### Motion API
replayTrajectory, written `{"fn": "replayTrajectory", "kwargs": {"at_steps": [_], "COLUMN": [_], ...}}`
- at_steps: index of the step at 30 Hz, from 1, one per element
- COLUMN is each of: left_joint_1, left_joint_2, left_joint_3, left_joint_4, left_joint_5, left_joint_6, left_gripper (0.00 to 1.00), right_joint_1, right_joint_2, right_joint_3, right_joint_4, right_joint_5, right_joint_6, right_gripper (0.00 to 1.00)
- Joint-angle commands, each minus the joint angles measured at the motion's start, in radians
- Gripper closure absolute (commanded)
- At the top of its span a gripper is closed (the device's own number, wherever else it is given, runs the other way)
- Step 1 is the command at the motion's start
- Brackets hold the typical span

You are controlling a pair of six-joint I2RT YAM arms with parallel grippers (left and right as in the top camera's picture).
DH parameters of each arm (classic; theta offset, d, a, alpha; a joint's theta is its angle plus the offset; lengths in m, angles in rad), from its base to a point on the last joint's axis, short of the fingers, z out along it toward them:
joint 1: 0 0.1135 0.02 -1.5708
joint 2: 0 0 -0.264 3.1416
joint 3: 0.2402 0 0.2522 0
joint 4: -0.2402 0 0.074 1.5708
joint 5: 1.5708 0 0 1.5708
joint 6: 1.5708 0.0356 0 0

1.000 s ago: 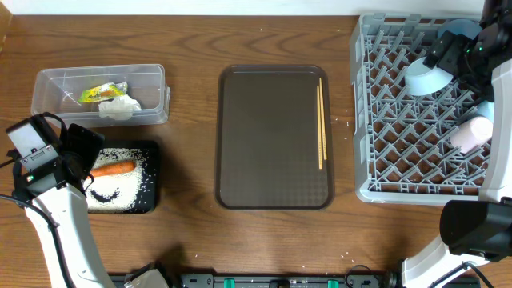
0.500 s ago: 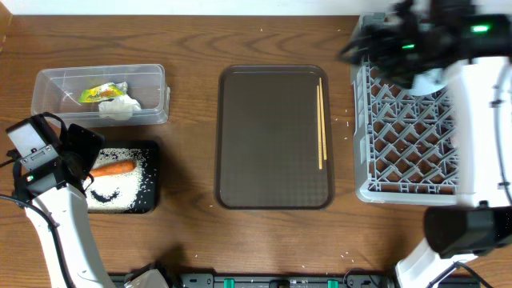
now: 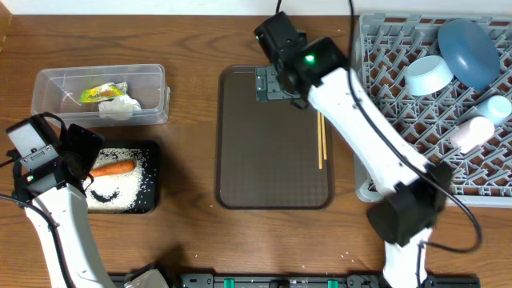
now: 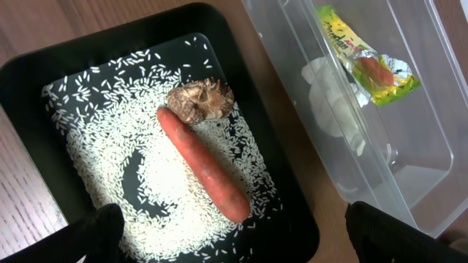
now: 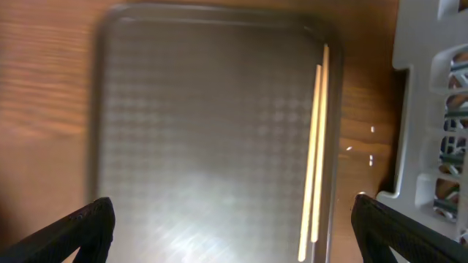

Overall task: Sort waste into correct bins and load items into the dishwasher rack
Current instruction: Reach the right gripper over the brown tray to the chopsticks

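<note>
- Hovering above the black tray (image 4: 29,109), the left gripper (image 4: 248,241) has its fingers spread wide, with nothing between them.
- Tray contents: rice (image 4: 110,146), a carrot (image 4: 203,166) and a brown lump (image 4: 199,99) touching the carrot's end.
- The clear tub (image 3: 152,88) holds the snack wrapper (image 4: 365,62) and the crumpled paper (image 4: 329,102).
- The right gripper (image 3: 270,82) is over the far end of the brown serving tray (image 3: 264,160), fingers apart and empty.
- The chopsticks (image 3: 321,128) lie side by side along that tray's rack-side edge.
- The rack (image 3: 400,144) holds the plate (image 3: 468,50), bowl (image 3: 428,76), pale blue cup (image 3: 498,108) and whitish cup (image 3: 470,132).
</note>
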Motion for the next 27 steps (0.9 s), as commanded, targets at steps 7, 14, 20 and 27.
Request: {"fn": "replayTrajectory", "kwargs": {"at_steps": [7,14,20,27], "left_joint_1": [0.004,0.004,0.004,0.004], "left_joint_2": [-0.01,-0.01,-0.01,-0.01], "left_joint_3": [0.009,0.009,0.009,0.009], "left_joint_4": [-0.003,-0.003,-0.003,-0.003], "left_joint_5": [-0.011,-0.012,-0.011,-0.011], "left_joint_6": [0.013,0.013,0.013,0.013], "left_gripper": [0.02,0.02,0.02,0.02], "right_joint_1": [-0.112,-0.129,-0.124,-0.111], "right_joint_2": [0.198,0.311,0.383,0.412], "right_joint_3": [0.004,0.004,0.004,0.004], "right_joint_4": [-0.014,-0.049,-0.075,-0.077], "right_joint_5": [-0.168,-0.167,-0.168,-0.144], "right_joint_6": [-0.016,-0.016,-0.017,-0.017], "right_gripper": [0.04,0.04,0.04,0.04]}}
